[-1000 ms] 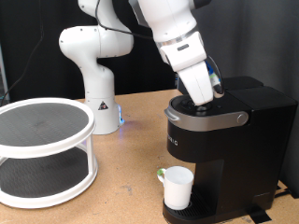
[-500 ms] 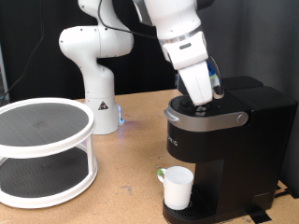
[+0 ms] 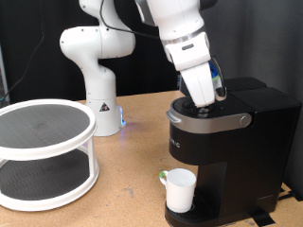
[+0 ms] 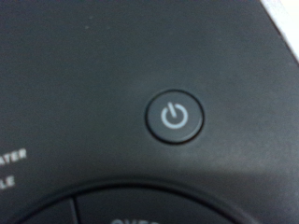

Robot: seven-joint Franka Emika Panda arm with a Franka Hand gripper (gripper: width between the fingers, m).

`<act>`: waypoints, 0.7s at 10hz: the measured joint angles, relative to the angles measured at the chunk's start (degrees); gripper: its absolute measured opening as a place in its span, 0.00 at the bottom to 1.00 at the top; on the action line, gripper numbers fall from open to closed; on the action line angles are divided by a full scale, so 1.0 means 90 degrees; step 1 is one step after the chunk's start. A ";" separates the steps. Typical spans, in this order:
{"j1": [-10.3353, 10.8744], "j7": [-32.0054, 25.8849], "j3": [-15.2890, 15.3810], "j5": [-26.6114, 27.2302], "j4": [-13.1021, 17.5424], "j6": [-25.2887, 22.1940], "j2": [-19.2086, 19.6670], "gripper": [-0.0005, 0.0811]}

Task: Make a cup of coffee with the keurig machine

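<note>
The black keurig machine [image 3: 232, 147] stands at the exterior view's right, its lid down. The white cup [image 3: 179, 189] with a greenish mark by its handle stands on the drip tray under the spout. My gripper [image 3: 205, 106] is pressed down onto the top of the machine, its fingertips hidden against the dark lid. The wrist view shows no fingers, only the machine's black top close up with a round power button [image 4: 175, 115] in the middle and the edge of a larger button [image 4: 140, 210] below it.
A white two-tier round rack [image 3: 40, 151] stands at the exterior view's left. The white robot base [image 3: 95, 76] stands behind, on the wooden table [image 3: 128, 180].
The arm shifted very slightly between one second ago and half a second ago; since then nothing has visibly moved.
</note>
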 joint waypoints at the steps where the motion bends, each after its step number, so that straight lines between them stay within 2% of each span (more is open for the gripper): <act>1: 0.0000 0.0011 0.0001 -0.0011 0.0002 -0.0004 0.0000 0.01; 7: -0.0001 0.0094 0.0011 0.0009 0.0016 -0.0020 0.0007 0.01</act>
